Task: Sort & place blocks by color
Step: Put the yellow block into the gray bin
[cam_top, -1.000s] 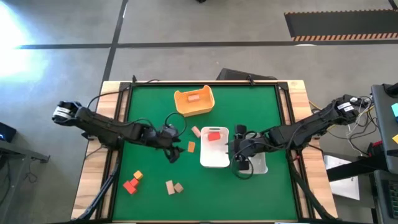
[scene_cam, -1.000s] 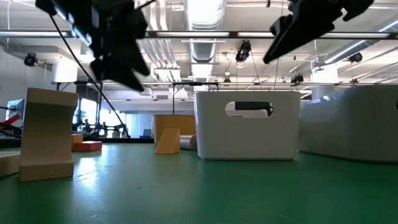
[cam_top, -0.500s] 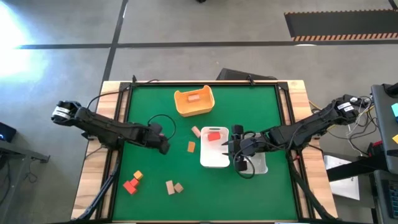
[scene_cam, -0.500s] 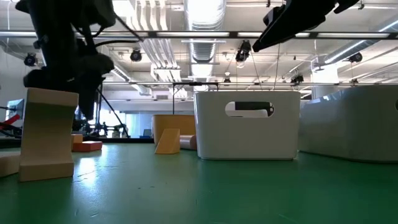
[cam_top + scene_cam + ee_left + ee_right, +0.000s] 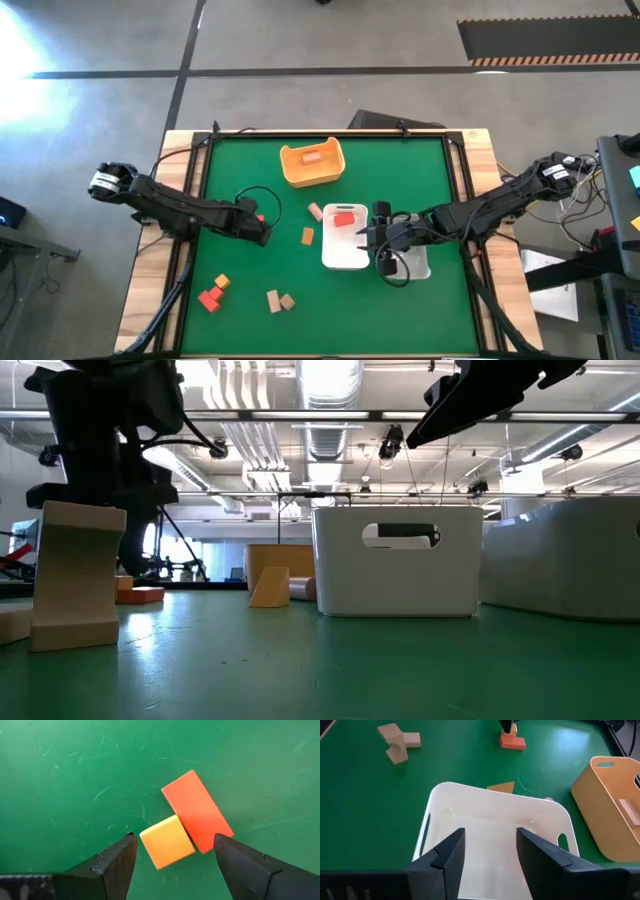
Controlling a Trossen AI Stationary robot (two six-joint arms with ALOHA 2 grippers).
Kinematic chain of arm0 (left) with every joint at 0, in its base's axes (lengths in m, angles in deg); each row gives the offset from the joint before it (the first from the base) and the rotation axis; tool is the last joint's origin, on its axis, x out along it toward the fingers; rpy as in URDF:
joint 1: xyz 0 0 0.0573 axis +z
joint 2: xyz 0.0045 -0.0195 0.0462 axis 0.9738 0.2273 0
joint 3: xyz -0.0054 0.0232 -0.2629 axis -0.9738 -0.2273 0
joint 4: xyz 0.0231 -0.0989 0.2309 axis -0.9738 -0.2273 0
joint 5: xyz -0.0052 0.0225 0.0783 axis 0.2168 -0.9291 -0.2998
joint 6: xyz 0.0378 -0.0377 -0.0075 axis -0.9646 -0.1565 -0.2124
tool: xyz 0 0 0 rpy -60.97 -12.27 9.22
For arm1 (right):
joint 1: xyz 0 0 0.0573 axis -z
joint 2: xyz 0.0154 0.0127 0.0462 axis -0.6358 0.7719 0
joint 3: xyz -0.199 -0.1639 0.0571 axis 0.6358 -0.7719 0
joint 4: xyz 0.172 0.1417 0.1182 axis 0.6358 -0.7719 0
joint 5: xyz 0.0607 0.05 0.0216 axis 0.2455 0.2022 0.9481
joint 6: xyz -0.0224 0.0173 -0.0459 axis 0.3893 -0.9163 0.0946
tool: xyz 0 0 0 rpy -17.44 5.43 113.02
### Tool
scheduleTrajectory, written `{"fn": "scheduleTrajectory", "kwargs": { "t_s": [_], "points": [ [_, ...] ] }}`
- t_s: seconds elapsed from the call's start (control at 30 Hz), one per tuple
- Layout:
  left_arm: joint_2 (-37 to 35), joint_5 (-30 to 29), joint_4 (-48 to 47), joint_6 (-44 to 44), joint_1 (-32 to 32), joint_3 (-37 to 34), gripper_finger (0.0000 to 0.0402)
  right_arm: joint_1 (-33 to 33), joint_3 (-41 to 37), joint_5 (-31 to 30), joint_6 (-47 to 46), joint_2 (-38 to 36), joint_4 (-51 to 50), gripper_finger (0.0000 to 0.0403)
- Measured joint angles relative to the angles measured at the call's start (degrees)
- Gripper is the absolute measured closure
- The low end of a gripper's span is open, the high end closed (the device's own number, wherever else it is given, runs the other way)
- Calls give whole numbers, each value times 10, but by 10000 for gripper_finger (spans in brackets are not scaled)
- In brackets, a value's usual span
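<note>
Left gripper (image 5: pixel 172 852) poised wide over the red and yellow blocks; right gripper (image 5: pixel 487 845) parked above the white tray (image 5: pixel 345 255).

From my seat, the left gripper's jaws stand wide and empty, straddling the yellow cube (image 5: pixel 167 841) and the red bar (image 5: pixel 197 811), which touch on the green counter (image 5: pixel 400 170) toward 9 o'clock; I judge it is lining up a pick. In the left wrist view the red bar lies flat, its long axis running diagonally, the cube against one long side. The right gripper, part open and holding nothing, hangs over the white tray, where a red block (image 5: pixel 343 218) already lies. A pale pink block (image 5: pixel 312 156) sits in the yellow-orange tub (image 5: pixel 296 172) at 12 o'clock. Tan blocks (image 5: pixel 279 300) wait near 6 o'clock.
</note>
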Motion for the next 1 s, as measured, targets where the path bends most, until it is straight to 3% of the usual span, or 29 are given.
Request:
{"fn": "scheduleTrajectory", "kwargs": {
  "t_s": [0.33,0.67,1.0],
  "points": [
    [39,-1,1,0,0,-6,166,0,-18,0,-15,0,8,239],
    [36,0,2,0,0,-6,287,0,-19,0,-20,0,9,239],
    [36,-37,4,-27,-2,15,288,0,-63,0,-29,0,100,239]
  ]
}}
